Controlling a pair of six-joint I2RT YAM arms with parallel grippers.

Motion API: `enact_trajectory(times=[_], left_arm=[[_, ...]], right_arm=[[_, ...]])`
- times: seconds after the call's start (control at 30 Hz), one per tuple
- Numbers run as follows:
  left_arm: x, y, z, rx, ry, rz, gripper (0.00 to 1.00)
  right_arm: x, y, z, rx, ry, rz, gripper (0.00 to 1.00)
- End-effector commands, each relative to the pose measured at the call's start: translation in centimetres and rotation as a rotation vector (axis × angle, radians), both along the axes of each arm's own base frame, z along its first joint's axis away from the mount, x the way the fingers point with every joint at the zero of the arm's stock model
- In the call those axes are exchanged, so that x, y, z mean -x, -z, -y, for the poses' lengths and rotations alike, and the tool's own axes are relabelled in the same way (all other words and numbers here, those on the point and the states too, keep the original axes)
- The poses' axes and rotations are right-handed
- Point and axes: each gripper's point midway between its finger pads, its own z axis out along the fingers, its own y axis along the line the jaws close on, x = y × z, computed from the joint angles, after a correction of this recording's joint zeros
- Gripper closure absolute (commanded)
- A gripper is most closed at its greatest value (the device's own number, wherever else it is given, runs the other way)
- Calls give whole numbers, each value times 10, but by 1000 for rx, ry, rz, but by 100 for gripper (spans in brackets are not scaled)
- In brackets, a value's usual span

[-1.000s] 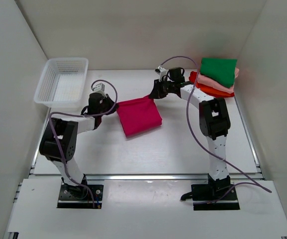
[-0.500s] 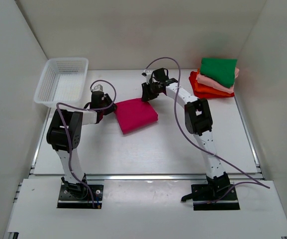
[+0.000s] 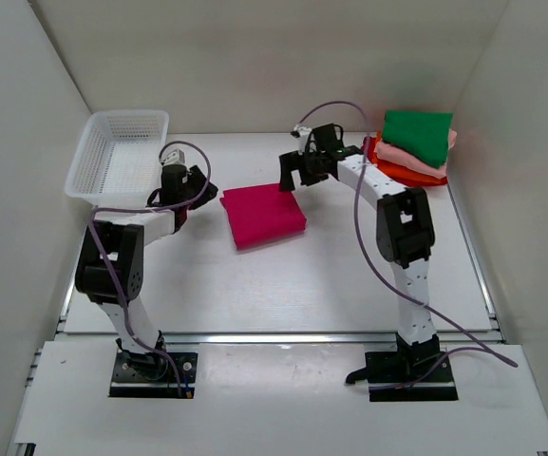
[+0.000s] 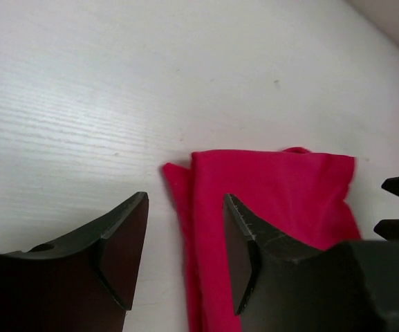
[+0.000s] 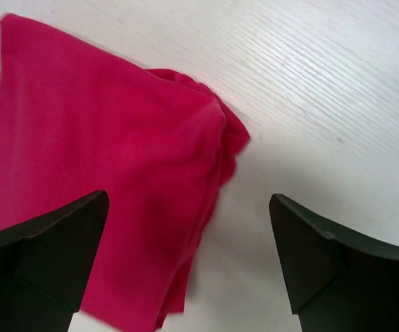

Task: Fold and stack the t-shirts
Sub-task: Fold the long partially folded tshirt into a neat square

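The magenta t-shirt [image 3: 262, 215] lay folded into a tidy rectangle on the white table [image 3: 330, 275], between the 2 arms. The left gripper [image 4: 185, 256] hung near its left edge, jaws parted and empty. The right gripper [image 5: 185, 238] hovered over its far right corner, jaws spread wide, holding nothing. At the far right stood the stack [image 3: 411, 147]: green on top, then light pink, orange and red. The white mesh basket [image 3: 120, 157] sat far left. To my eye the shirt was light, soft and floppy, and lifted by 1 corner it would likely sag and fall open. The layered side edges, slightly bunched at the corner, looked the place to pinch, with 1 gripper on each side taking all layers together.
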Motion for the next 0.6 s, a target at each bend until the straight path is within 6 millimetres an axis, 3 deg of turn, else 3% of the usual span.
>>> enact_trajectory(times=[0.0, 0.07, 0.1, 0.27, 0.3, 0.5, 0.57], left_arm=[[-2, -54, 18, 71, 87, 100, 42], [1, -55, 34, 111, 140, 81, 44], [1, -54, 46, 129, 173, 72, 44], [0, -18, 84, 194, 270, -64, 47], [6, -1, 88, 185, 276, -115, 48], [29, 51, 82, 117, 274, -305, 50], [40, 68, 81, 147, 291, -374, 51]], right_arm=[[-1, -56, 22, -144, 39, 53, 1], [11, -43, 28, -167, 68, 2, 1], [12, -47, 32, -181, 75, 0, 1], [34, -24, 27, -196, 89, -123, 1], [34, -20, 26, -198, 92, -130, 1], [44, -4, 7, -181, 101, -197, 1], [50, 14, 5, -132, 126, -256, 1]])
